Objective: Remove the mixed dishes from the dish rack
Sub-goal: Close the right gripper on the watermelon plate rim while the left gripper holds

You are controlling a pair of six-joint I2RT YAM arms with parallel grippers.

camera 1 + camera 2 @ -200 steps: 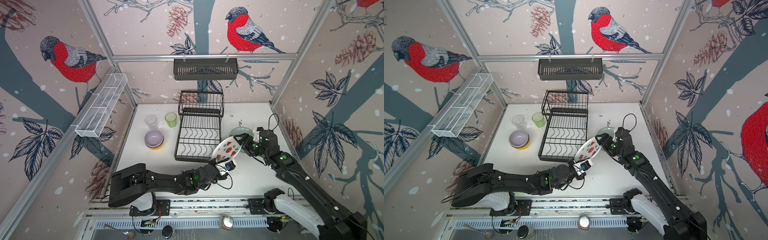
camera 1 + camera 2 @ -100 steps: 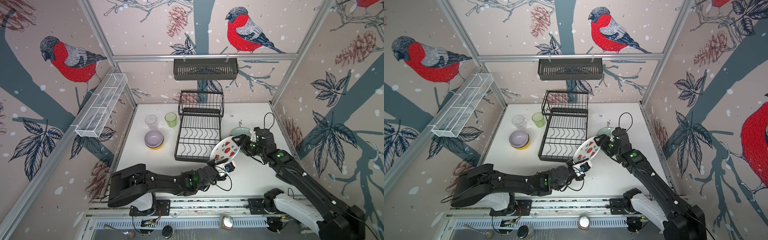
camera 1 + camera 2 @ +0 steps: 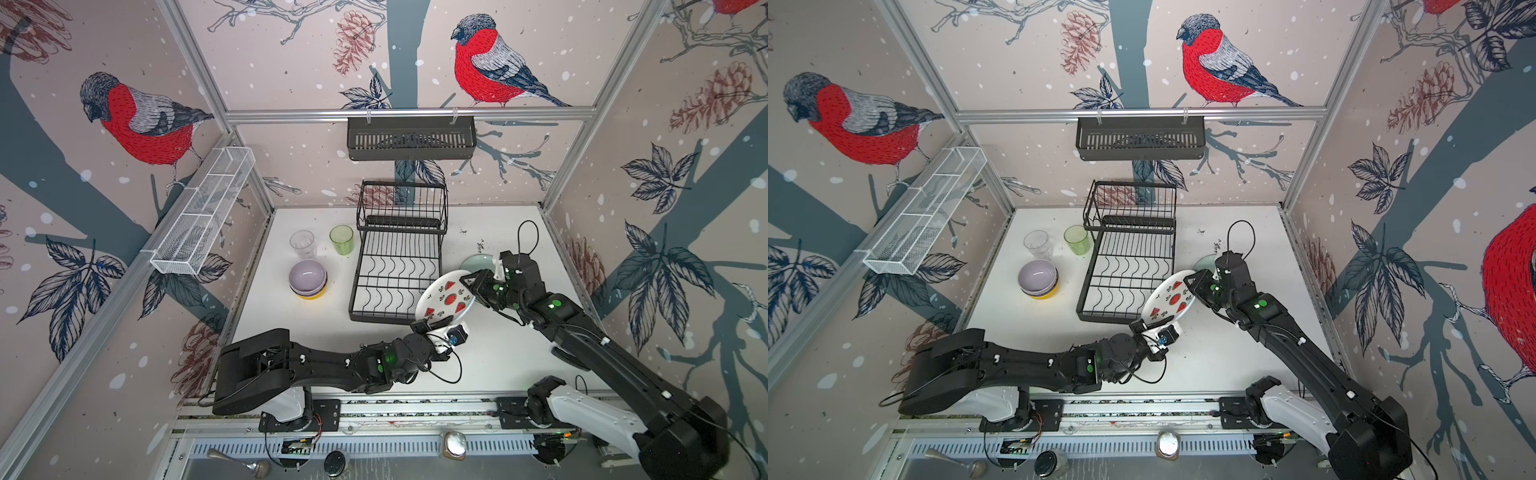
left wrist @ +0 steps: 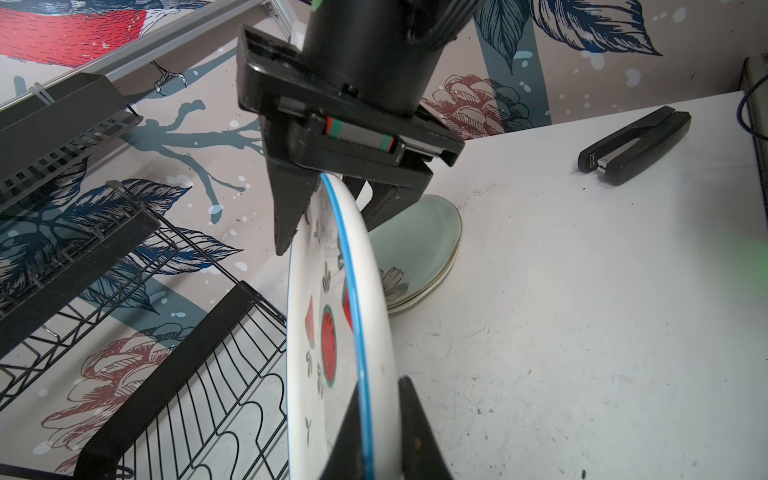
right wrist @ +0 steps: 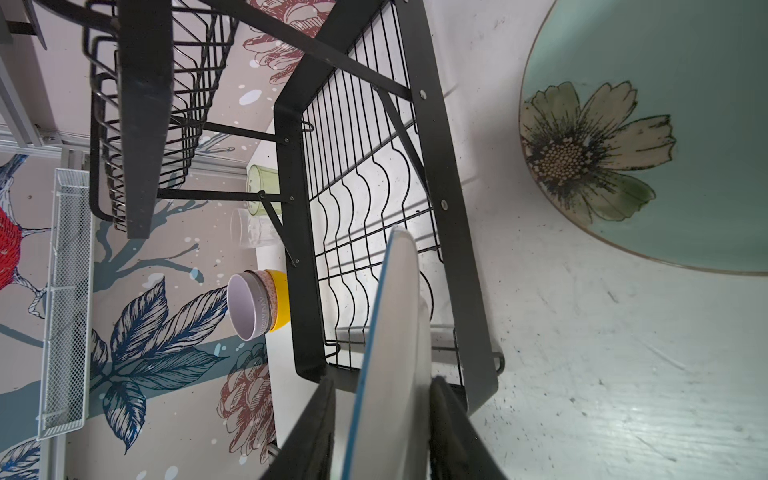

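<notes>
We see watermelon-print plate [image 3: 446, 297] tilted above tabletop [image 3: 505, 357], just off dish rack [image 3: 397, 266] near-right corner. Left gripper [image 3: 432, 326] clamped on near rim, right gripper [image 3: 471, 283] jaws at far rim.

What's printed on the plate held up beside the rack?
The plate shows red watermelon slices on white; clearest in a top view.

Bullfinch-print walls [image 3: 291, 62], scuffed white tabletop [image 3: 498, 365].
</notes>
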